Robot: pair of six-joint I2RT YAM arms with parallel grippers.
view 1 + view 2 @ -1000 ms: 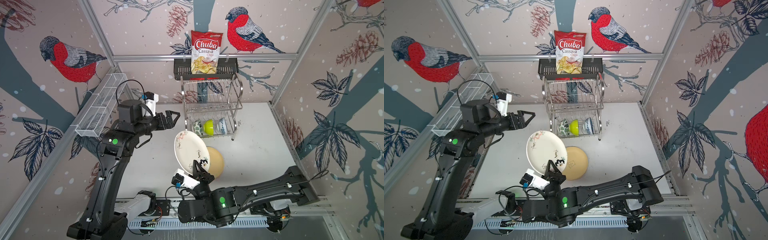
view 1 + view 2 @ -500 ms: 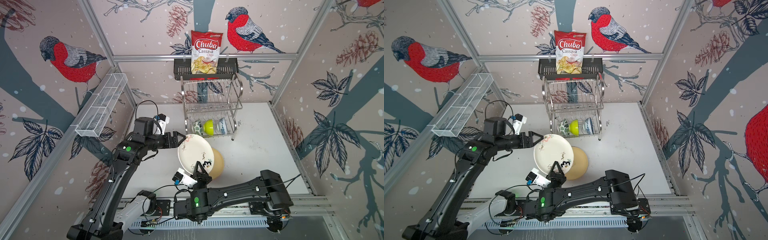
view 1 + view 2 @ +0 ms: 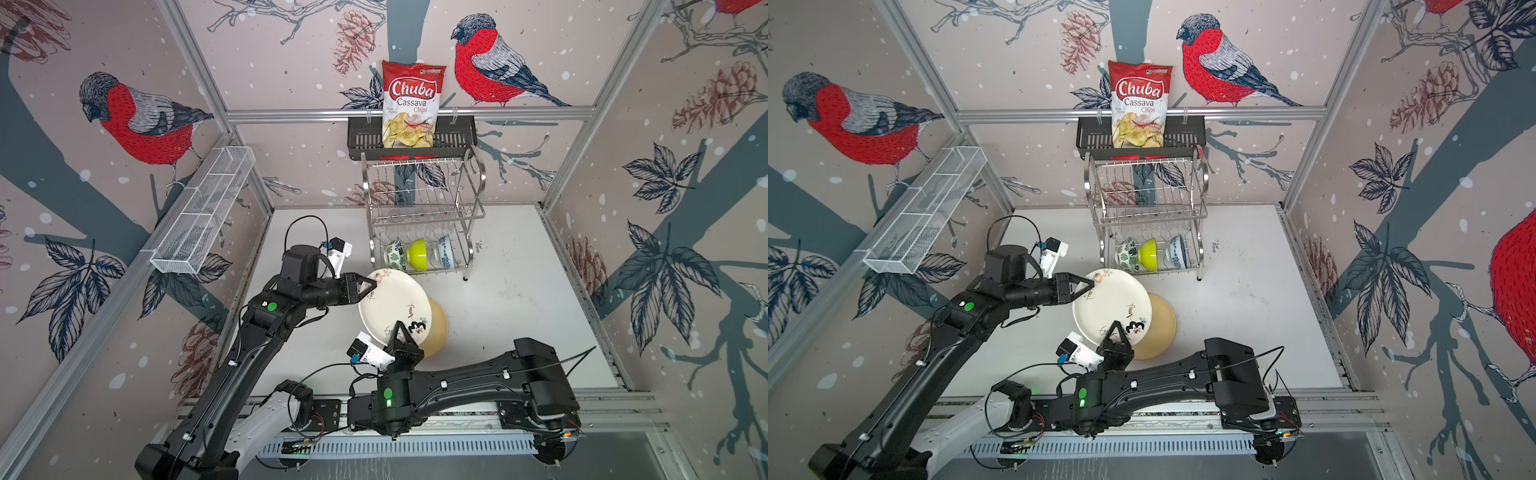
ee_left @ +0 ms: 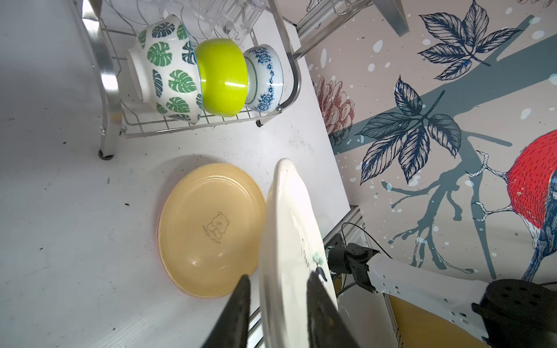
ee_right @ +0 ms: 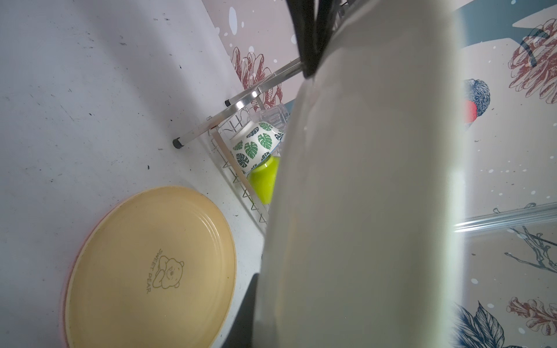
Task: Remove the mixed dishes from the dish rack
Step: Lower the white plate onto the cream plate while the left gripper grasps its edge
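The cream floral plate (image 3: 395, 307) (image 3: 1113, 303) hangs tilted above the table, held from two sides. My right gripper (image 3: 401, 330) (image 3: 1116, 328) is shut on its near rim. My left gripper (image 3: 371, 286) (image 4: 280, 275) has closed over its far-left rim, one finger on the face and one under it. The pale yellow plate (image 3: 438, 332) (image 4: 208, 232) lies flat below, with a pink rim showing beneath it. The dish rack (image 3: 424, 208) holds the green-leaf bowl (image 4: 162, 66), lime bowl (image 4: 223, 78) and blue-patterned bowl (image 4: 266, 78) on its lower tier, with clear tumblers (image 4: 223, 15) behind them.
A chips bag (image 3: 411, 104) stands in a black basket (image 3: 365, 143) on the back rail above the rack. A long white mesh tray (image 3: 203, 212) hangs on the left wall. In the right wrist view the held plate (image 5: 361, 211) fills most of the picture.
My left arm came down from beside the rack to the plate, and its wide-open jaws closed over the rim. The right gripper kept hold and carried the plate slightly right.
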